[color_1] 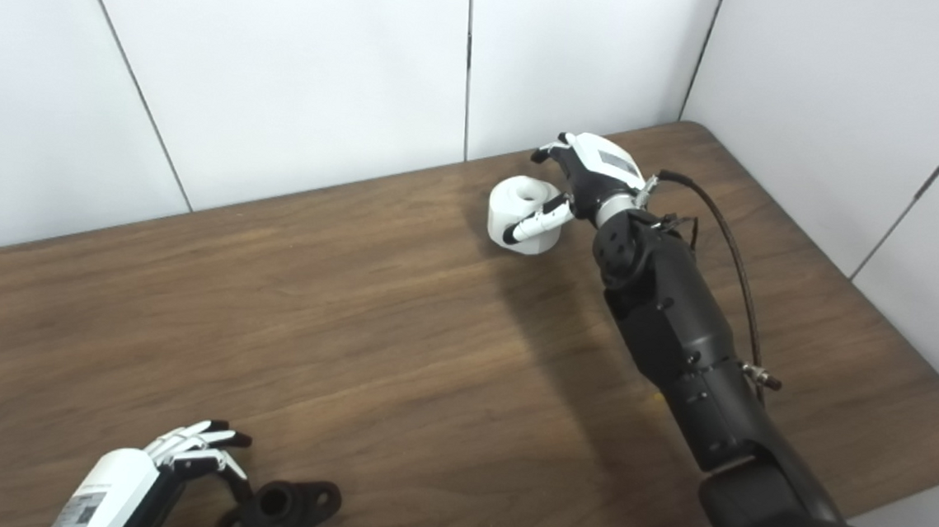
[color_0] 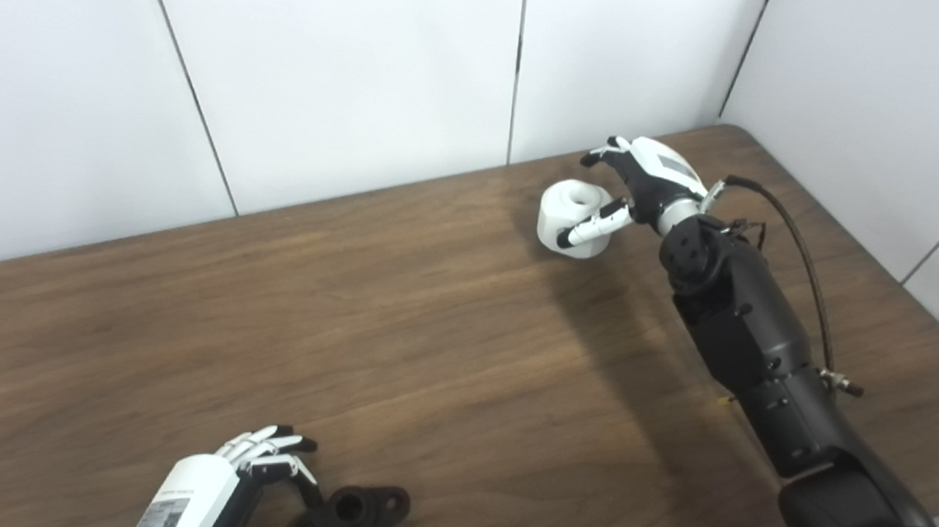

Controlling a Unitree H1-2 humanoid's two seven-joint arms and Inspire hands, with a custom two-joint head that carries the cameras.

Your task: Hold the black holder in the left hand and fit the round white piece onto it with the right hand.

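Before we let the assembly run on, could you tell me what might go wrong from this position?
1. The right hand has its fingers around the round white piece only from one side near the table's far edge; a loose hold could let it slip when lifted.
2. The black holder lies flat at the near edge, and the left hand beside it shows no firm hold, so it may get pushed away.

My left hand (color_0: 244, 467) is partly cut off by the bottom edge, so I can't tell if it touches the black holder (color_0: 353, 513). My thumb hides part of the round white piece (color_0: 574, 215). My right hand (color_0: 636, 184) has not lifted it off the table (color_0: 431, 335).
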